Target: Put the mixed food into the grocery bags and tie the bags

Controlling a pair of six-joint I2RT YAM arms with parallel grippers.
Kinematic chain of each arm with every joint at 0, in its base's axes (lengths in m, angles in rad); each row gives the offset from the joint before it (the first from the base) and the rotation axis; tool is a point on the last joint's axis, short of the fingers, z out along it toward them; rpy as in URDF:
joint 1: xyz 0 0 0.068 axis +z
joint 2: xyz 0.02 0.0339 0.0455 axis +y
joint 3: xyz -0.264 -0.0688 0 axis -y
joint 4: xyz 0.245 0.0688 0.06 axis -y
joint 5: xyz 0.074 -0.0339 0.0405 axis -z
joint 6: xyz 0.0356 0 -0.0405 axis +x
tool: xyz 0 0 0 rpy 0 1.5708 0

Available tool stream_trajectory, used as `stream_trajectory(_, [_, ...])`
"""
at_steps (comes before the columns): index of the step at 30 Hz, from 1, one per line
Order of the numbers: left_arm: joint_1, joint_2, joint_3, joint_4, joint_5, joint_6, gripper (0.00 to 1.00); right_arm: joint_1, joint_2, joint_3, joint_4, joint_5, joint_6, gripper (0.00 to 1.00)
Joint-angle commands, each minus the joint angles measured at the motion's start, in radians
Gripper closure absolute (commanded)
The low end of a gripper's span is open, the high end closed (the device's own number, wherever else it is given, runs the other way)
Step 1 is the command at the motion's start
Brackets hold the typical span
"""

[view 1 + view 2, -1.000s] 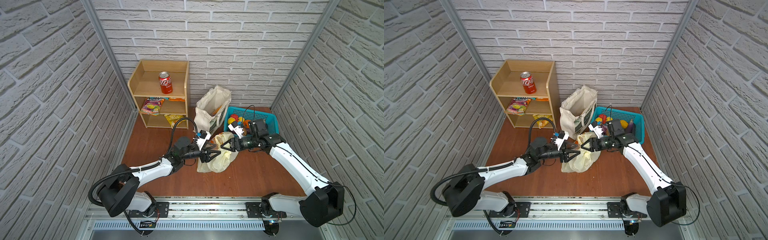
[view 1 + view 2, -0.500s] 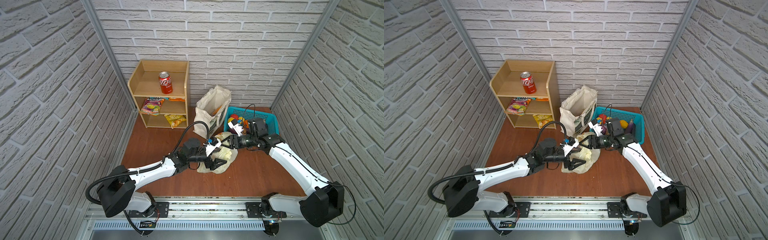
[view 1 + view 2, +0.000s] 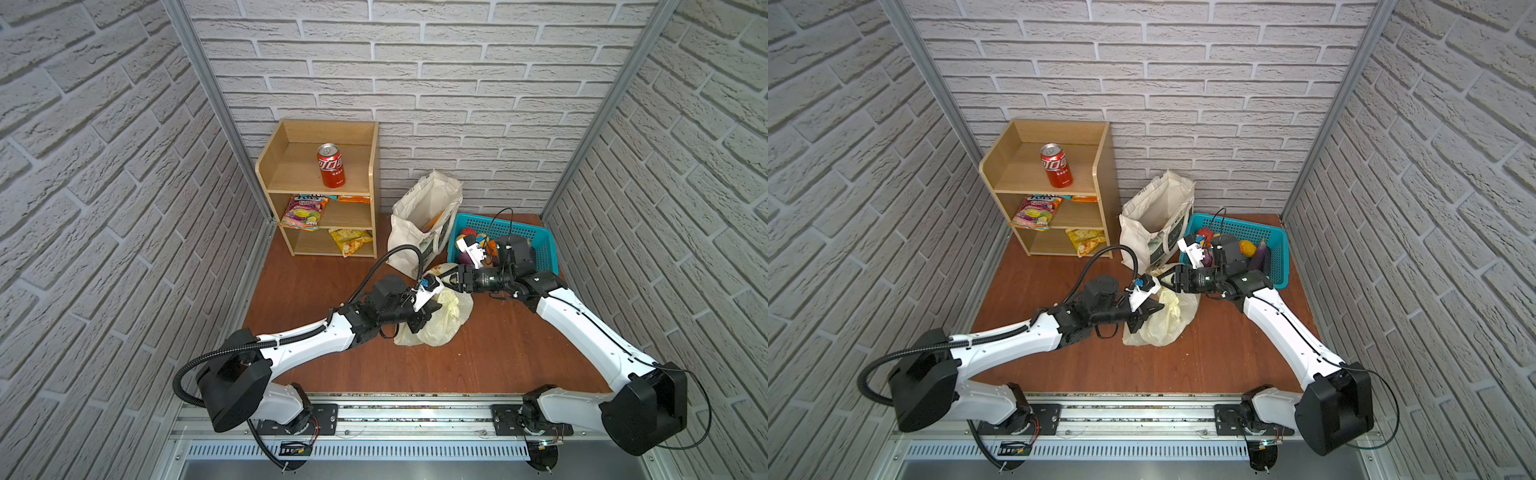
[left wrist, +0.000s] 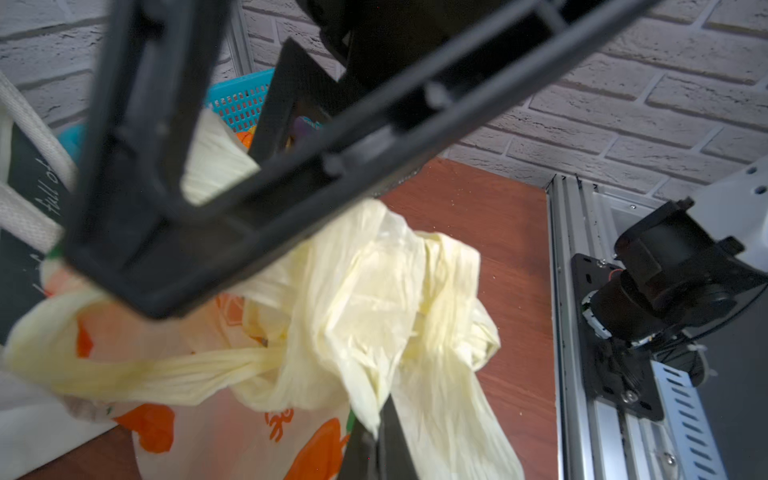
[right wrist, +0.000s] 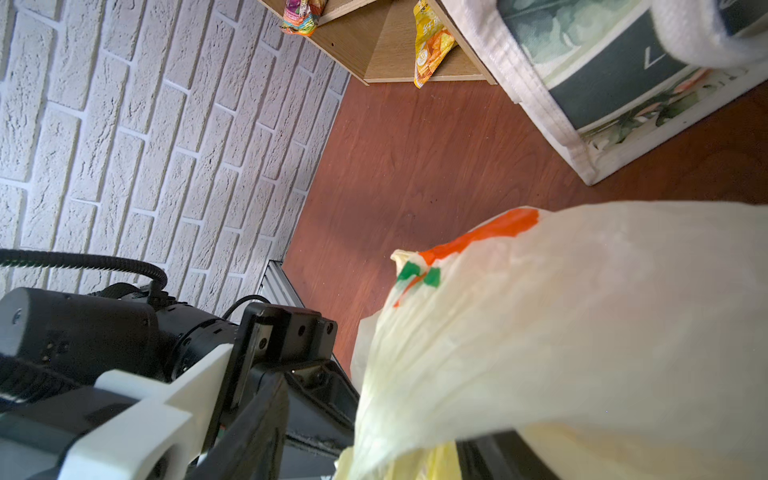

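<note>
My left gripper (image 3: 434, 308) pinches the crumpled, translucent pale-yellow plastic bag (image 3: 444, 324), orange shapes showing through. It slumps mid-table, six o'clock from the canvas tote (image 3: 409, 232). The right gripper (image 3: 452, 277) is spread apart.

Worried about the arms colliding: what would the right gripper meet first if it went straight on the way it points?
The right gripper would first push into the pale-yellow plastic bag; the left gripper probably comes next, depth unclear.

Robot lab cell: faux-brick wall panels (image 3: 415, 62), aluminium frame posts (image 3: 216, 104), 2 arms (image 3: 299, 345) on metal rail (image 3: 415, 415)
</note>
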State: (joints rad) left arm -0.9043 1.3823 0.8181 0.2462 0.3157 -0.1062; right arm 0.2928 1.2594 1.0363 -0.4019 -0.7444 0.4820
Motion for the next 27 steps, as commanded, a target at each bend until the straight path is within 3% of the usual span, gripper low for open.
stream_trajectory(1, [0.023,-0.02,0.001,0.056,-0.017,-0.004,1.0,0.006,-0.038,-0.023,0.055,0.035,0.027,0.37])
stream_trajectory(6, [0.069,-0.058,-0.052,0.171,0.03,-0.07,1.0,0.006,-0.064,-0.038,0.041,0.044,0.02,0.36])
stream_trajectory(12, [0.176,-0.07,-0.117,0.393,0.195,-0.241,1.0,0.006,-0.092,-0.041,0.014,0.042,-0.002,0.35])
stream_trajectory(27, [0.241,-0.01,-0.123,0.532,0.357,-0.395,1.0,-0.001,-0.129,-0.012,0.012,0.069,-0.015,0.35])
